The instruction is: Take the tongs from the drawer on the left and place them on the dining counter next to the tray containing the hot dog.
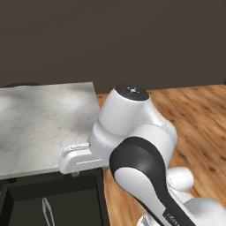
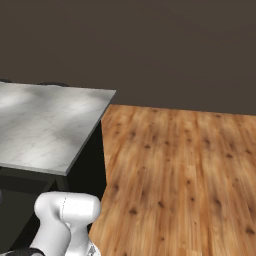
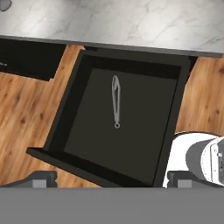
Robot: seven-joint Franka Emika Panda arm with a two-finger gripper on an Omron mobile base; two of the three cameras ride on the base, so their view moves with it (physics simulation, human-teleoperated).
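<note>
The black drawer [image 3: 64, 119] stands pulled out from under the marble dining counter [image 3: 131, 22]. Slim silver tongs [image 3: 116, 101] lie flat on its floor near the middle, closed in a long thin V. My gripper [image 3: 111, 180] hangs open above the drawer's front edge, well apart from the tongs, with nothing between its fingertips [image 3: 41, 178]. In the left base view the open drawer [image 1: 100, 198] sits at the lower left with the tongs [image 1: 47, 211] inside, below the counter [image 1: 44, 123]. The tray and the hot dog are out of view.
Wooden floor [image 2: 185, 175] spreads to the right of the counter [image 2: 45, 130]. A dark cabinet front [image 3: 26, 61] juts out beside the drawer. Dark stool tops [image 2: 50, 84] peek over the counter's far edge. A small grey object [image 3: 4, 4] sits on the marble.
</note>
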